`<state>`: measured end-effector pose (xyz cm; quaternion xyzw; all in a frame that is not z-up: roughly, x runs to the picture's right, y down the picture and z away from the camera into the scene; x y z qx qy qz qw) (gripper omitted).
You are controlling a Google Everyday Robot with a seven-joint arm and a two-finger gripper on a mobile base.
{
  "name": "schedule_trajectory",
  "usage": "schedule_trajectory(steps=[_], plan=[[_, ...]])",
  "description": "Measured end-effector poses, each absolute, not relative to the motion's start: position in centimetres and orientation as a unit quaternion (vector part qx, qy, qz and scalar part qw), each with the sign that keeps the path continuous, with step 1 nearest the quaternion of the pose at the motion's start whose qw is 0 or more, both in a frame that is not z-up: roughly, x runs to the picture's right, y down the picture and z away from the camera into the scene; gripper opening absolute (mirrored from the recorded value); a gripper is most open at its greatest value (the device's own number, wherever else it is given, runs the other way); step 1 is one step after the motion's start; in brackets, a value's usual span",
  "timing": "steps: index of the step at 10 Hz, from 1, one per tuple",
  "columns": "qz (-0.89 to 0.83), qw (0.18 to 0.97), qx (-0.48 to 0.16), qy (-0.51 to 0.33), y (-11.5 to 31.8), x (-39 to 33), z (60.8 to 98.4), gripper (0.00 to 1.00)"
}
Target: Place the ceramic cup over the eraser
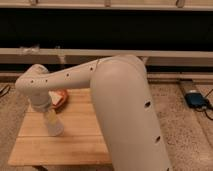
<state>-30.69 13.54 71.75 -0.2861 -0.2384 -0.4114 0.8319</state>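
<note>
My end effector low over the wooden tabletop, grip state unclear, reddish-brown lump just behind it, ceramic cup at the gripper end.

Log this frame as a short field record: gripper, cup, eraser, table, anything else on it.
gripper: at the end of the arm, low over the left part of the table, around
ceramic cup: whitish tapered shape at the gripper end, on or just above the tabletop; contact cannot be told
eraser: not visible
table: light wooden top, on speckled floor
other: reddish-brown lump with something white, behind the arm's wrist
</note>
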Motion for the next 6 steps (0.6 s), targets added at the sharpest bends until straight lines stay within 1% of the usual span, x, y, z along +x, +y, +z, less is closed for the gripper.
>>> schedule_trajectory(steps=[2,4,6], plan=[[-0.392,0.838,-0.286,-0.248,11.5,-30.4,70.3,0.8],[-0.37,0.844,-0.292,-0.255,8.8,-29.4,69.8,0.8],[-0.369,0.844,-0.293,-0.256,8.5,-29.4,69.7,0.8]])
